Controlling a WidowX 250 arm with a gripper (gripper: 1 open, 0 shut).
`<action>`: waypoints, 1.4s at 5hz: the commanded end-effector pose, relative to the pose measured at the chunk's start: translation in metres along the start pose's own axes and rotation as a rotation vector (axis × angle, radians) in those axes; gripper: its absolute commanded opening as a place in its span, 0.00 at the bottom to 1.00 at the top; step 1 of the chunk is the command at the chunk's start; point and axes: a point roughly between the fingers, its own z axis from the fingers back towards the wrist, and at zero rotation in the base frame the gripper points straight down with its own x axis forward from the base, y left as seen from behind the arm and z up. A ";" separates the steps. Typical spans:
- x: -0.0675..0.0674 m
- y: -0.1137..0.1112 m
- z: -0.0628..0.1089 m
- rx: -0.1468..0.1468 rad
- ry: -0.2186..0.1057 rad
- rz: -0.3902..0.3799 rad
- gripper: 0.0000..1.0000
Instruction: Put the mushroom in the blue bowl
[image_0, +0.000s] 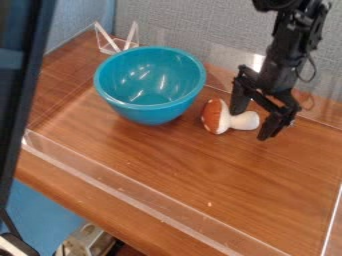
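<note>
Tool (263, 115) hangs low over the counter (174, 160), pointing steeply down, its two black fingers (242, 96) spread wide. Nothing is between them in a grip; they stand open and empty-handed.

Mushroom (227, 118) lies on its side on the wood, directly at the tool. Its reddish-brown cap sits to the camera-left of the tool's nearer finger; the white stem runs toward the gap between the fingers. The stem end appears to reach in between them, but whether either finger touches it cannot be told from this view. The far finger comes down just past the stem tip, close to the wood.

Blue bowl (151, 87) stands upright, off to the camera-left of the tool, beyond the mushroom's cap. Cap and bowl wall are near each other, a thin strip of wood showing between them. Bowl interior is glossy with nothing inside.

Black arm (291, 40) rises from the tool toward the upper right corner of the frame, a cable running along it.

Clear plastic wall (160, 190) rims the counter; its front edge runs below the tool, its back edge behind the tool. A dark out-of-focus band (19, 90) covers the left edge of the view, well away from the tool.
</note>
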 end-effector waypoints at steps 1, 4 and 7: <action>0.009 0.008 0.007 0.021 -0.052 -0.034 1.00; 0.009 0.018 -0.012 0.003 -0.030 -0.029 1.00; 0.015 0.016 -0.015 0.002 -0.018 -0.104 1.00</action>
